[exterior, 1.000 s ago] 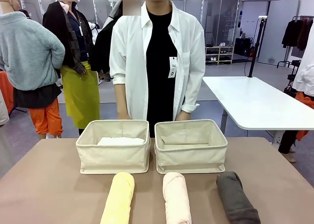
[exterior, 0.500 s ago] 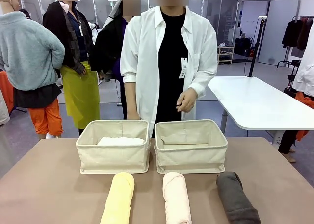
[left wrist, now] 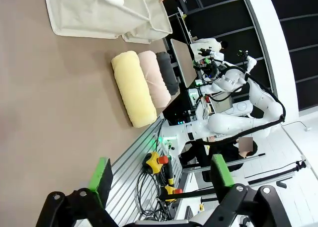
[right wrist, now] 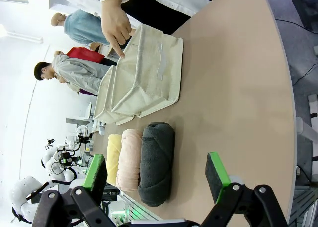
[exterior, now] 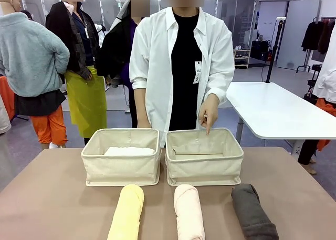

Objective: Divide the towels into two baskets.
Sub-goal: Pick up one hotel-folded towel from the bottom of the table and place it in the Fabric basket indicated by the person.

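Two cream canvas baskets stand side by side: the left basket (exterior: pixel 121 164) holds the white towel (exterior: pixel 128 151), the right basket (exterior: pixel 205 163) looks empty. In front lie the pale yellow towel (exterior: pixel 127 212), the pale pink towel (exterior: pixel 188 211) and the dark grey towel (exterior: pixel 253 212). The person's hand (exterior: pixel 208 115) points a finger down at the right basket's far rim. My left gripper (left wrist: pixel 158 175) hangs open above the table's near edge, the yellow towel (left wrist: pixel 133 88) ahead of it. My right gripper (right wrist: pixel 156 173) is open, just short of the grey towel (right wrist: pixel 155 162).
The brown table (exterior: pixel 58 198) has free room left and right of the baskets. A white table (exterior: pixel 273 111) stands behind on the right. Clothed mannequins stand behind the table on the left.
The person stepped to the right, raised a hand, then lowered it to point into the right basket. Towels and baskets have not moved.
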